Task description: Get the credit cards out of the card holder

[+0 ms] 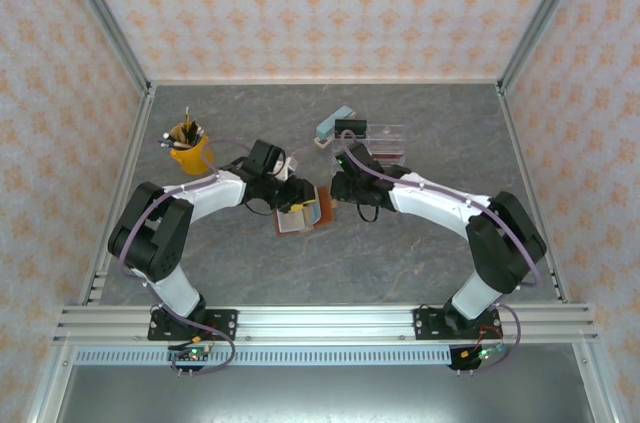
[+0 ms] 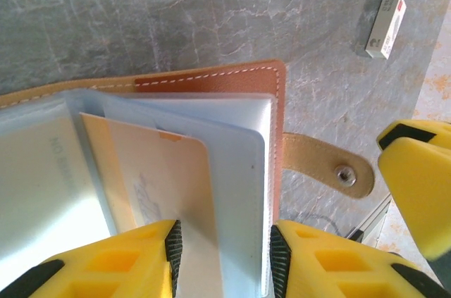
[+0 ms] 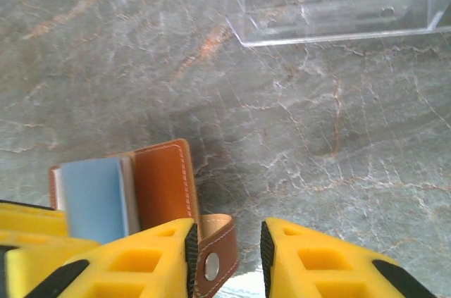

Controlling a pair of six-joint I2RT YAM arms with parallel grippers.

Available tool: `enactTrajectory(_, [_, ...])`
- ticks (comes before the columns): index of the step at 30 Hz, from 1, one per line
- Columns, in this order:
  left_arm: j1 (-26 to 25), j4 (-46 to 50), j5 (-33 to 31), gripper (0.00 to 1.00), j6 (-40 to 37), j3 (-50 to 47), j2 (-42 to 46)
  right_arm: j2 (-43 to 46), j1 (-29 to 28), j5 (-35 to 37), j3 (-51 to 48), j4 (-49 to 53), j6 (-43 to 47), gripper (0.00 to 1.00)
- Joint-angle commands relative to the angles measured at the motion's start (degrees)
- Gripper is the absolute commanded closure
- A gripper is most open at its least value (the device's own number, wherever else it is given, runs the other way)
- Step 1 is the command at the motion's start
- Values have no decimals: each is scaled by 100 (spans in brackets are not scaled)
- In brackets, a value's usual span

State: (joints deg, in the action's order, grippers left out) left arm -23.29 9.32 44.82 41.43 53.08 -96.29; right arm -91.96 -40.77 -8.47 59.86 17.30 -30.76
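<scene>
Left gripper (image 2: 224, 245) jaws stand partly apart around the holder's (image 2: 211, 79) blue sleeves (image 2: 239, 143) and tan card (image 2: 158, 185); grip unclear. Right gripper (image 3: 229, 241) gapes, empty, beside strap (image 3: 220, 236).

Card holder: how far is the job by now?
Done: the holder is open. In hand: the left fingers straddle a sleeve with a tan card; the right fingers stand by the strap. Left: pulling out that card, still sleeved.

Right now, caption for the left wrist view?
Left gripper, jaws apart, over the open card holder; a tan credit card peeks from its pale blue sleeves.
</scene>
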Motion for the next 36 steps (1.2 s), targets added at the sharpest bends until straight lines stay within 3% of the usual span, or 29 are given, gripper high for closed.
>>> enactTrajectory(1, [-53, -246, 69, 59, 118, 41, -148, 197, -10, -149, -165, -309, 136, 68])
enactTrajectory(5, [-59, -390, 124, 56, 211, 141, -302, 328, -11, -252, -210, -472, 260, 65])
enactTrajectory(8, [-69, -544, 124, 45, 323, 195, -411, 351, -10, -278, -196, -457, 362, 57])
enactTrajectory(12, [-77, -869, 120, 40, 568, 190, -521, 394, -12, -257, -175, -288, 445, 54])
enactTrajectory(19, [-79, -1128, -170, 40, 735, 44, -288, 792, -18, -48, -107, 14, 596, 51])
enactTrajectory(23, [-68, -839, -520, 48, 621, -17, -57, 543, -168, -436, 277, 349, 798, 47])
enactTrajectory(26, [-32, -332, -950, 57, 460, -43, 169, 186, -383, -338, 535, 529, 788, 55])
enactTrajectory(31, [202, 135, -1490, 68, 366, -277, 643, -452, -571, -332, 925, 585, 556, 79])
enactTrajectory(36, [290, 116, -1415, 72, 313, -525, 827, -1138, -565, -232, 1328, 937, 364, 84])
